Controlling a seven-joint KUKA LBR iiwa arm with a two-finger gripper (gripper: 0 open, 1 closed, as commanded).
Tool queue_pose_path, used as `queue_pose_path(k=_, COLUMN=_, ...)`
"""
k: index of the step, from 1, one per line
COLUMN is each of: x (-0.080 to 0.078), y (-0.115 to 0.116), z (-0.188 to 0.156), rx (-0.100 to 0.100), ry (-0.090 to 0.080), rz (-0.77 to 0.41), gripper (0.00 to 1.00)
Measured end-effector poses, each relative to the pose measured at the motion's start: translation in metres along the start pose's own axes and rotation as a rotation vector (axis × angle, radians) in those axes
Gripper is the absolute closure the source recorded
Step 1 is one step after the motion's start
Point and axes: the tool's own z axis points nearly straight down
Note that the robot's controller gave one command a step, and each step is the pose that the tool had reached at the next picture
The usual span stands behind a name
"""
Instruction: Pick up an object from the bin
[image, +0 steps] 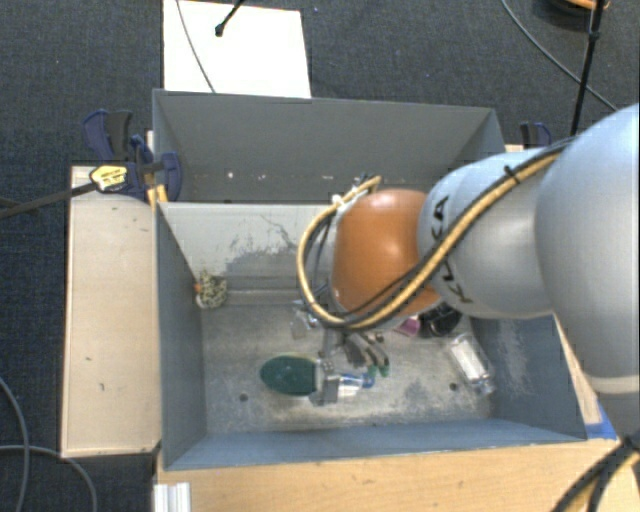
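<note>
The gripper (338, 370) is hanging low over the floor of the grey bin (232, 330), just to the right of the dark green oval thing (287, 376) that is lying near the bin's front wall; it is standing directly over a small clear and blue thing (352, 384), which is lying just beside the green oval on its right, close to it though whether the two are touching cannot be told; whether the gripper is open or closed, or gripping anything, cannot be told either, since its tips are blending into the clutter beneath them; the orange cover (375, 250) on the wrist is sitting above and to the right of the green oval, with looped cables (303, 260) running around it; the grey arm (540, 240) is reaching in from farther right; a clear tube (470, 365) is lying well to the right of the green oval; a pink and black thing (425, 323) is peeking out from under the arm, up and to the right of the oval; a small mottled thing (210, 291) is lying up and to the left of it, against the left wall.
</note>
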Motion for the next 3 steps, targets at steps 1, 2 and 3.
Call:
queue_pose_path(k=1, x=-0.0057, y=0.0002, z=0.0464, rx=0.001, ry=0.009, rz=-0.011, gripper=0.0)
queue_pose_path(k=2, x=-0.0062, y=0.0005, z=0.0461, rx=-0.001, ry=0.008, rz=-0.007, gripper=0.0)
queue_pose_path(k=3, x=-0.006, y=0.0004, z=0.0462, rx=-0.001, ry=0.008, rz=-0.005, gripper=1.0)
